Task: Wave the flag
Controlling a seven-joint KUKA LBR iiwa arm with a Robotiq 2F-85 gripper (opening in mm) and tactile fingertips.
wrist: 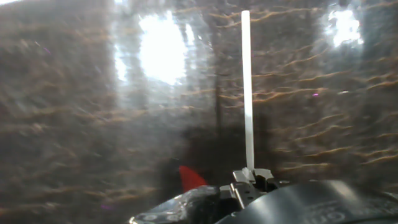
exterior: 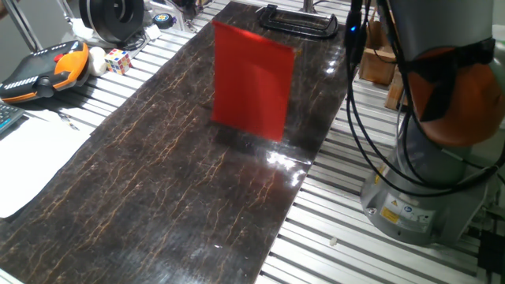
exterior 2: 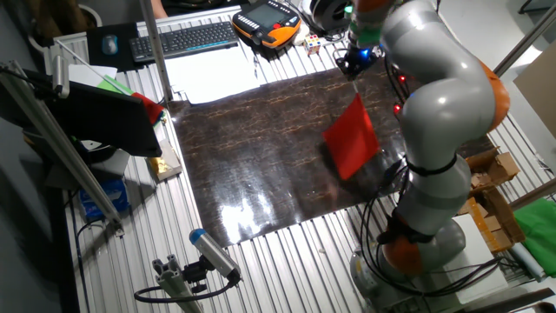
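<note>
- I see a dark, glossy counter [exterior: 158, 181] on ribbed aluminium, glare patches showing.
- Keyboard [exterior 2: 187, 39], pendant [exterior: 43, 71] and cube [exterior: 118, 60] sit off its far edge.
- Fingers [wrist: 250, 180] pinch the stick [wrist: 247, 87] — flag [exterior: 252, 81] hangs above the counter, clear of clutter.

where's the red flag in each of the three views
One fixed view: flag upper centre, hanging above the dark slab.
Other fixed view: flag right of centre, beside the arm.
Hand view: white stick at centre, red corner at bottom.
Shared landmark: the dark slab.
</note>
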